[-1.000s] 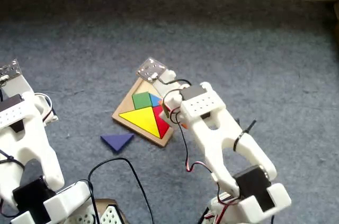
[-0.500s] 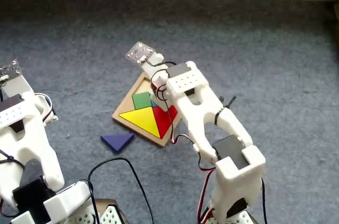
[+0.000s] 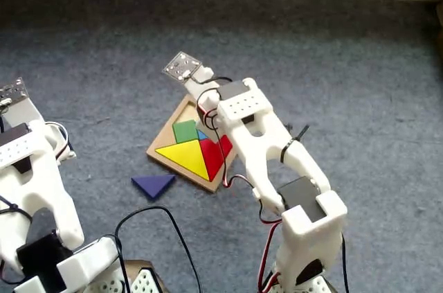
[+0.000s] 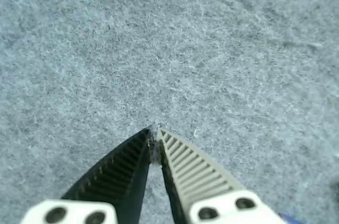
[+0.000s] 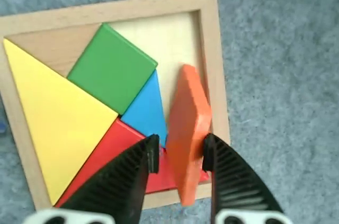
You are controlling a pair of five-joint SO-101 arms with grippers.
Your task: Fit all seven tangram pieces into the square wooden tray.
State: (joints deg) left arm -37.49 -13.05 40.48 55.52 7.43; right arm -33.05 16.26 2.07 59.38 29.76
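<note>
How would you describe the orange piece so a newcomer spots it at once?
Find the square wooden tray on the grey carpet, under the right gripper. The orange piece is between that gripper's open jaws, beside the blue triangle. Unlike the green square, yellow triangle, red piece and blue triangle lying flat, it stands on edge.

Six coloured pieces (image 5: 58,113), one tray (image 5: 212,49), two arms (image 3: 277,161)
</note>
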